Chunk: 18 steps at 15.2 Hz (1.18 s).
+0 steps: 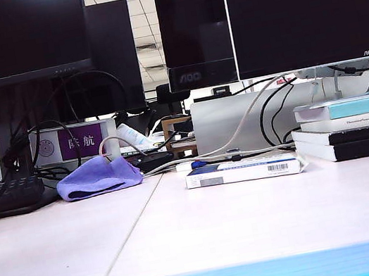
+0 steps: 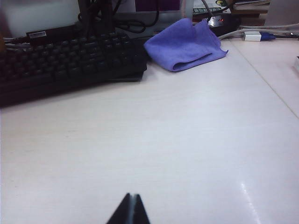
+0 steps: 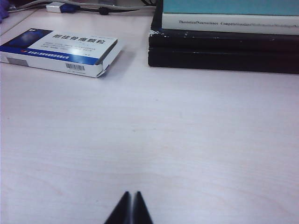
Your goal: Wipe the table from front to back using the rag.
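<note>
Rag (image 2: pixel 184 46) lies crumpled at the table's (image 2: pixel 154 149) back beside the black keyboard (image 2: pixel 65 60), well apart from both grippers. Left gripper (image 2: pixel 131 210) and right gripper (image 3: pixel 131 207) hover empty, jaws pressed together.

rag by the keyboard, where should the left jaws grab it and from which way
Probably the raised bunched top of the rag, coming straight down from above: it lies crumpled on the table in soft folds, beside the keyboard, so pinching that peak should lift it. The left gripper and right gripper sit shut, well short.
</note>
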Tool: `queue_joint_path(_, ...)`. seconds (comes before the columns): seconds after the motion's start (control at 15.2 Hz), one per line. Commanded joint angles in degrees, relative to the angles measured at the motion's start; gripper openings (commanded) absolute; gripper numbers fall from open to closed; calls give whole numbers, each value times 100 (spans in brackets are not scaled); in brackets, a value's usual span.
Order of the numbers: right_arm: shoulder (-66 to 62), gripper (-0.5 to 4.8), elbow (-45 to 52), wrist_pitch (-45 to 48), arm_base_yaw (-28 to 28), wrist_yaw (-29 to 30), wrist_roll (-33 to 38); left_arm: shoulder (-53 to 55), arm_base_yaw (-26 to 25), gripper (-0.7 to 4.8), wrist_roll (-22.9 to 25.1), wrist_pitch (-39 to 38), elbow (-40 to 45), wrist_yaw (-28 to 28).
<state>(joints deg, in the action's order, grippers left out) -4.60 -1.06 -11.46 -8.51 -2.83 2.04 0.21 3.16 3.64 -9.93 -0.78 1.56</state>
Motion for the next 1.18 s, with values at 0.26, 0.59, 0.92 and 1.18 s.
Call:
queue_joint_path(0.26,-4,-1,15,-26,-2,-4,7,-13,7,-5,26,-85,35,-28)
queue_joint_path(0.59,-4,-2,-221,671,-2,-72,442,-13,7,-5,-337,48,-4,-24)
queue_joint_path(0.92,-37,-2,-1615,361,-2,-219,575,7,4,-5,-859,269,-435,125)
queue_joint_path(1.18,-640,-2,-2774,330,-4,146,568,514,7,-5,-881,302,-1064,227)
